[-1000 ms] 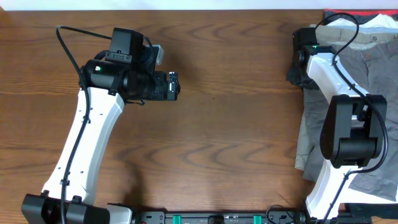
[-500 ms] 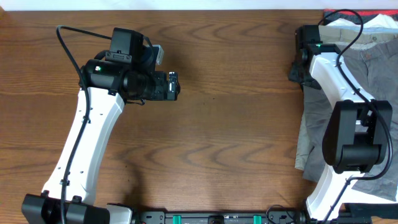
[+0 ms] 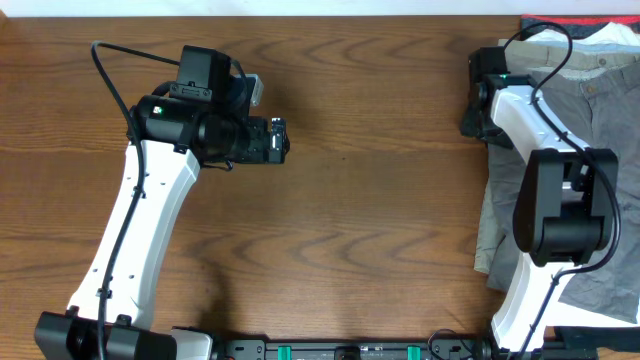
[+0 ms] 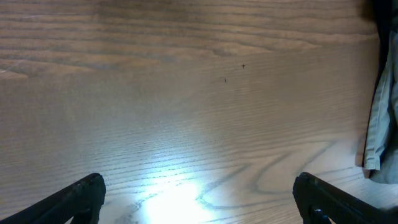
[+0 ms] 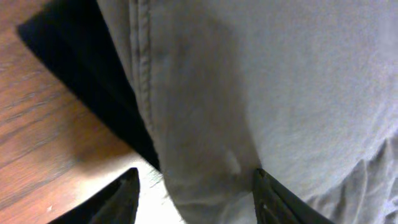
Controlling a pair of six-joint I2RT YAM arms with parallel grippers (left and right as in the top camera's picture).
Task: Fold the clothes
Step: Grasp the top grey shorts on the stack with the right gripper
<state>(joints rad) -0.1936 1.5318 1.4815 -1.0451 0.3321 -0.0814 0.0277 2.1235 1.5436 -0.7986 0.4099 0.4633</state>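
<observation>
The grey shorts (image 3: 600, 100) lie wrinkled in a pile of clothes at the table's right edge. My right gripper (image 3: 476, 115) is low at the pile's far left edge. In the right wrist view its jaws (image 5: 194, 193) stand apart on either side of a fold of grey cloth (image 5: 249, 93) with a double-stitched seam. I cannot tell which garment this fold belongs to. My left gripper (image 3: 283, 138) is open and empty over bare wood at the left; in its wrist view (image 4: 199, 202) only the table lies between the fingers.
Lighter khaki trousers (image 3: 493, 215) lie along the pile's left side, their edge also in the left wrist view (image 4: 379, 124). A white garment (image 3: 605, 35) and a red edge (image 3: 560, 18) are at the far right corner. Something black (image 5: 81, 68) lies beside the fold.
My right wrist shifted slightly right and back left at the edge of the pile. The left arm has not moved.
</observation>
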